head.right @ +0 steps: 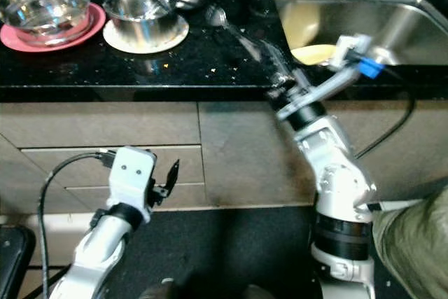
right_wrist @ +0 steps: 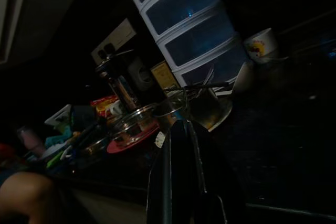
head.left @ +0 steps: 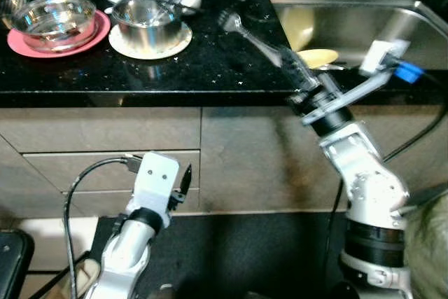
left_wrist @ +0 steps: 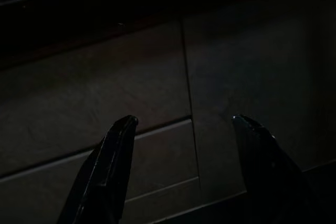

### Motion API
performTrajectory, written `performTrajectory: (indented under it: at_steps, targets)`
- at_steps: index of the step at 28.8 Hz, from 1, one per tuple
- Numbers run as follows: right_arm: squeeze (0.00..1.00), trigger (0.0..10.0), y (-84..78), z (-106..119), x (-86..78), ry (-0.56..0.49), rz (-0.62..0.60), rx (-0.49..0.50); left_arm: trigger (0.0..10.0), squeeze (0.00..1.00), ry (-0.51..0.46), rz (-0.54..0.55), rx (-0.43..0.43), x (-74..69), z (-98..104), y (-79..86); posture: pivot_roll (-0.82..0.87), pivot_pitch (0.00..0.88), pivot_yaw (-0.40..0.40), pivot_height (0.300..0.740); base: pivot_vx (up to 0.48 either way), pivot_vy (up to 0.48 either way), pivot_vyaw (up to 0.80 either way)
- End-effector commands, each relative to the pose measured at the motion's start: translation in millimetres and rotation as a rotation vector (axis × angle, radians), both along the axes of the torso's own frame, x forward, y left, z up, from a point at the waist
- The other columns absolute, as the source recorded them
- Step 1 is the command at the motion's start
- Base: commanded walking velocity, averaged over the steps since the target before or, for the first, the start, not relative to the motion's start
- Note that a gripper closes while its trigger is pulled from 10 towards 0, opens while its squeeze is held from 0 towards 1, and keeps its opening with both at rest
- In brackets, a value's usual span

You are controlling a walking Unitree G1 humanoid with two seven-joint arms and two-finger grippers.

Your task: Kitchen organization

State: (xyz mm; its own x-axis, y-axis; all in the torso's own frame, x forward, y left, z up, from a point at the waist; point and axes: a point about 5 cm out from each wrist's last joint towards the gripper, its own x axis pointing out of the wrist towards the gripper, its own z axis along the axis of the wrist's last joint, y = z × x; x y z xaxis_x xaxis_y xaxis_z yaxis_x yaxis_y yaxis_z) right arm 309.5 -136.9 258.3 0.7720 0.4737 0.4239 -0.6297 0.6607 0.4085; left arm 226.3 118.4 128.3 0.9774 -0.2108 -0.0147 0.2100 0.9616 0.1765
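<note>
On the far left of the black speckled stone tabletop [head.left: 210, 61] a clear glass bowl [head.left: 54, 20] sits on a round pink plate [head.left: 17, 41]. Just right of it a shiny steel pot [head.left: 145, 19] stands on a cream round plate [head.left: 149, 47]. Below the tabletop edge, in front of the grey cabinet drawers [head.left: 98, 131], the left hand [left_wrist: 181, 145] hangs idle; the left wrist view shows its two black fingers spread wide apart, which the head views leave unclear. Right of centre the right hand [head.left: 297, 75] reaches over the tabletop near the sink, its fingers pressed together on a long metal fork [head.left: 241, 27] whose head points far and left toward the pot. The right wrist view adds a white tower of translucent blue drawers [right_wrist: 189, 30] and a small white printed cup [right_wrist: 261, 43] at the back. On the right lies the stainless steel sink [head.left: 364, 26], with a pale yellow plate [head.left: 318, 57] in it.
</note>
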Motion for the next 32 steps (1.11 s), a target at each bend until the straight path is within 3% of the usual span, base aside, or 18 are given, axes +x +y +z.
performTrajectory:
  at_steps: [1,10,19,25,32]
  targets:
    - [0.0,10.0,-4.9,-3.6,5.2,0.016,-0.081,-0.067,10.0,0.0,0.02,-0.004,-0.006,-2.6,-3.6,-1.5,0.06,0.09,-0.049,0.74,0.0,-0.352,0.0]
    - [0.0,10.0,-2.6,-5.3,9.3,0.023,-0.105,-0.101,10.0,0.0,0.02,-0.001,-0.006,-2.5,-3.5,-1.7,0.06,0.092,-0.052,0.74,0.0,-0.347,0.67]
    - [0.0,10.0,2.4,-9.8,13.3,0.045,-0.122,-0.125,10.0,0.0,0.02,-0.001,-0.007,-2.2,-3.7,-2.1,0.06,0.089,-0.054,0.74,0.0,-0.34,0.0]
    - [0.0,10.0,1.9,-9.9,14.6,0.047,-0.13,-0.125,10.0,0.0,0.02,-0.001,-0.008,-1.6,-3.7,-2.3,0.06,0.087,-0.054,0.74,0.0,-0.342,-0.75]
    - [0.0,10.0,2.0,-9.3,15.1,0.041,-0.133,-0.12,10.0,0.0,0.019,0.0,-0.008,-1.3,-3.9,-2.3,0.06,0.084,-0.056,0.74,0.0,-0.334,0.0]
